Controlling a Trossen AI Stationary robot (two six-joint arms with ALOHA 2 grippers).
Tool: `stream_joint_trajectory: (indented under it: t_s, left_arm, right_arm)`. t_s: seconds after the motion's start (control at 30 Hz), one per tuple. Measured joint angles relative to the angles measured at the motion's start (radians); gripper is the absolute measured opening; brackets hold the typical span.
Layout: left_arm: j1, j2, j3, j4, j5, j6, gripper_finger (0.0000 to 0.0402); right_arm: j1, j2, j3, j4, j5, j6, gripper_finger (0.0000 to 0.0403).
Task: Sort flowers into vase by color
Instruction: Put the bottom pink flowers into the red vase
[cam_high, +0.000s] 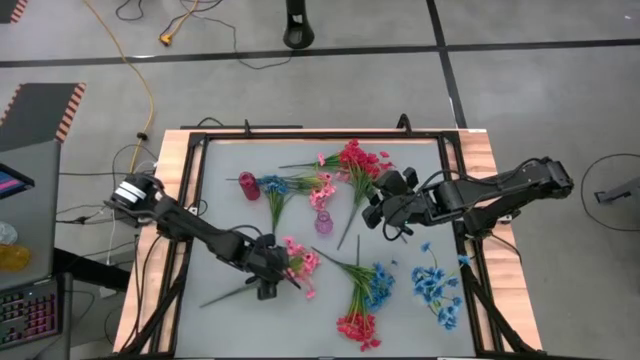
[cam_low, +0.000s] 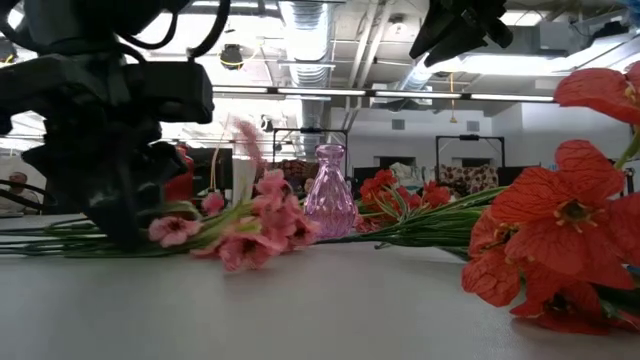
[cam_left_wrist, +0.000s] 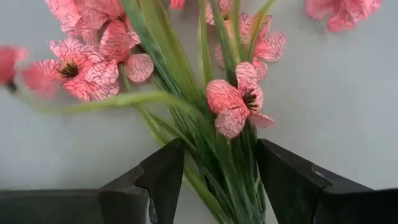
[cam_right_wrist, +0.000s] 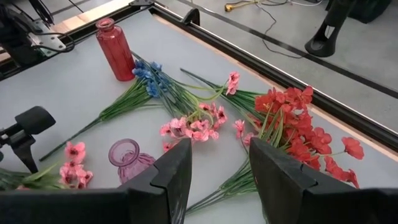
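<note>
In the high view we see the left gripper (cam_high: 268, 268) low in the lower left of the frame, down on a pink sprig (cam_high: 298, 262) lying on the grey surface (cam_high: 220, 180). In the left wrist view its fingers (cam_left_wrist: 163, 176) stand apart on either side of the green stems (cam_left_wrist: 229, 168), not clamped; pink blossoms spread beyond them. The right gripper (cam_high: 378, 208) sits right of centre in the high view, above the surface, fingers (cam_right_wrist: 174, 167) parted and holding nothing. Under it in the right wrist view lie a red sprig (cam_right_wrist: 298, 121) and small pink sprigs (cam_right_wrist: 196, 124). A purple glass vase (cam_high: 323, 221) stands upright at centre; a red vase (cam_high: 248, 185) stands at upper left, beside a blue sprig (cam_high: 274, 186). More flowers lie at the lower right: a blue sprig (cam_high: 438, 290), and a red-and-blue bunch (cam_high: 362, 305) at bottom centre.
</note>
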Motion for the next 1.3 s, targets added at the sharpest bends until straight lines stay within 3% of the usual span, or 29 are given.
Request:
stream_joint_trajectory:
  t_s: [0.17, 0.53, 0.77, 1.03, 1.17, 1.3]
  left_arm:
    - [0.001, 0.003, 0.015, -0.015, 0.0, -0.006, 0.0155]
    - [0.0, -0.007, 0.014, -0.031, 0.016, -0.032, 0.0009]
    - [0.0, -0.061, 0.012, -0.038, 0.032, -0.029, 0.0003]
    - [0.002, -0.261, 0.013, -0.032, 0.0, 0.024, 0.0001]
    - [0.002, -0.389, 0.013, -0.03, -0.121, 0.085, 0.0001]
    - [0.007, -0.519, 0.013, -0.01, -0.314, 0.191, 0.0]
  right_arm:
    - [0.0, 0.0, 0.0, 0.0, 0.0, 0.0, 0.0187]
    - [0.0, 0.0, 0.0, 0.0, 0.0, 0.0, 0.0187]
    - [0.0, 0.0, 0.0, 0.0, 0.001, 0.0, 0.0187]
    - [0.0, 0.0, 0.0, 0.001, 0.001, 0.0, 0.0187]
    - [0.0, 0.0, 0.0, 0.001, 0.001, 0.0, 0.0187]
    - [0.0, 0.0, 0.0, 0.001, 0.001, 0.0, 0.0187]
